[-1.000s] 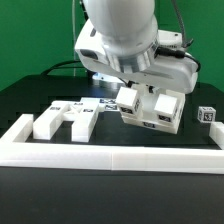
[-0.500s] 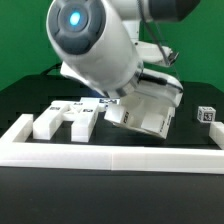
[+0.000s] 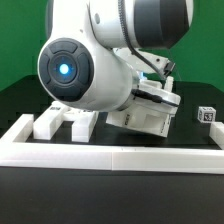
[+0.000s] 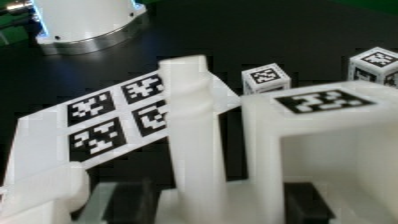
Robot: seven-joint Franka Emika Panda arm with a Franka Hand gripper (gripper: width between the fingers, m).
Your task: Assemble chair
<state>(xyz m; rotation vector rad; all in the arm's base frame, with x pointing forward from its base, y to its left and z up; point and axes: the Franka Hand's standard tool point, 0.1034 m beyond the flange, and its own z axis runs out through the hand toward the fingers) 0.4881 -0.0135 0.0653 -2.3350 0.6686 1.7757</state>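
Observation:
The partly joined chair [image 3: 150, 117] is a white blocky piece with tag markers, tilted just above the table under the arm. My gripper [image 4: 217, 200] is shut on one of its upright white bars [image 4: 199, 130], with a dark finger [image 4: 135, 200] pressed to each side. In the wrist view a tagged flat plate [image 4: 111, 122] lies on one side of the bar and a tagged square block [image 4: 329, 110] on the other. The exterior view hides the gripper's fingers behind the arm's big joint. Loose white chair parts [image 3: 62, 122] lie on the exterior view's left.
A long low white border wall [image 3: 110, 156] runs along the table's front and bends back at the exterior view's left. A small tagged cube [image 3: 207, 115] sits at the exterior view's right; two such cubes [image 4: 267, 77] show in the wrist view. The arm's base [image 4: 80, 22] stands behind.
The arm has swung round, and its blue-lit joint has moved down and toward the exterior view's left, covering more of the loose parts. The held chair piece has tilted slightly.

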